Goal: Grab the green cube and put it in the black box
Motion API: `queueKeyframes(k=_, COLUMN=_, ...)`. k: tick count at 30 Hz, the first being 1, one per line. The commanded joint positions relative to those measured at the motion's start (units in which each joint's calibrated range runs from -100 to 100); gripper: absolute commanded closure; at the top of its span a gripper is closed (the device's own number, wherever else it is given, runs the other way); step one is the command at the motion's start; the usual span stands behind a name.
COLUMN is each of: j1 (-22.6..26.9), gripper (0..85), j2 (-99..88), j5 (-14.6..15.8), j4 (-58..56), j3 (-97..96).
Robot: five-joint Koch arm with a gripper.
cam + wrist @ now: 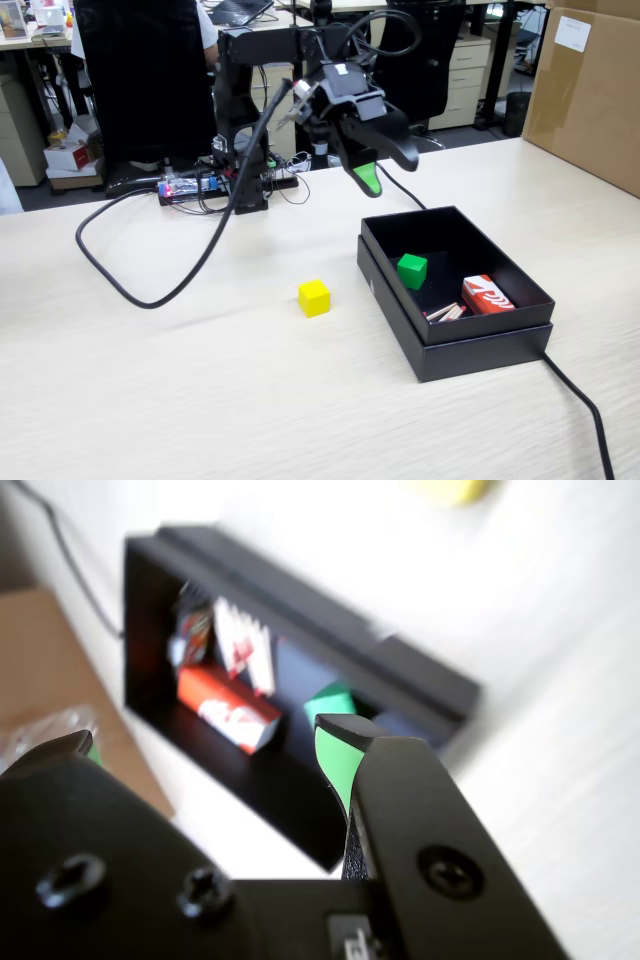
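A: Fixed view first – where's the cube?

B: The green cube [411, 270] sits inside the black box [455, 352], on the floor toward the back-left part, matte faces, sharp edges. Box is shallow, rectangular, thin matte walls w/ a stepped double rim. Next to the cube, toward the box's right side, a red-and-white carton [487, 295] lying flat, plus a few pale sticks [446, 313] by it, too small to say what they are.

A: And your hand?

B: My gripper [385, 172] hangs in the air above the table, behind the box's far-left corner, touching nothing. Fingers apart, nothing between them; black plastic body, one green tip pointing down.

A: Anything else on the table?

B: Yellow cube [314, 298] left of the box, apart from it, on pale wood-grain laminate table [200, 400]. Black cable [150, 290] loops across the top.

A: Wrist view?

B: Blurry, but it gives what the fixed one can't: the wide gap between my two black fingers [345, 755], screw heads on the near housing. Through that gap I see the box, green cube, carton. Also the pale sticks lying in the box, can't tell what they are. Yellow cube is just a blur at the top edge
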Motion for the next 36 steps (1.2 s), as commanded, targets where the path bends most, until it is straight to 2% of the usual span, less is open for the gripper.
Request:
queueKeyframes(k=1, j1=-2.3, gripper=38.8, j2=-14.9, j5=-0.24, j4=0.7, j3=-4.16)
queueKeyframes(k=3, j1=-3.96, gripper=36.3, j2=-21.78, j5=-0.24, j4=1.74, j3=-11.23)
queueKeyframes(k=10, j1=-7.67, gripper=35.9, j2=-40.14, j5=-0.44, j4=2.86, j3=-31.81)
queueKeyframes(k=17, j1=-10.84, gripper=35.6, j2=-55.17, j5=-1.51, j4=10.81, j3=-52.03)
queueKeyframes(k=25, j1=-13.97, gripper=35.9, j2=-59.54, j5=-1.56, j4=20.4, j3=-69.98)
queueKeyframes(k=29, j1=-14.55, gripper=35.4, j2=-59.54, j5=-1.76, j4=21.61, j3=-75.6)
queueKeyframes(k=36, j1=-14.65, gripper=35.2, j2=-59.76, j5=-2.98, j4=36.55, j3=-87.29)
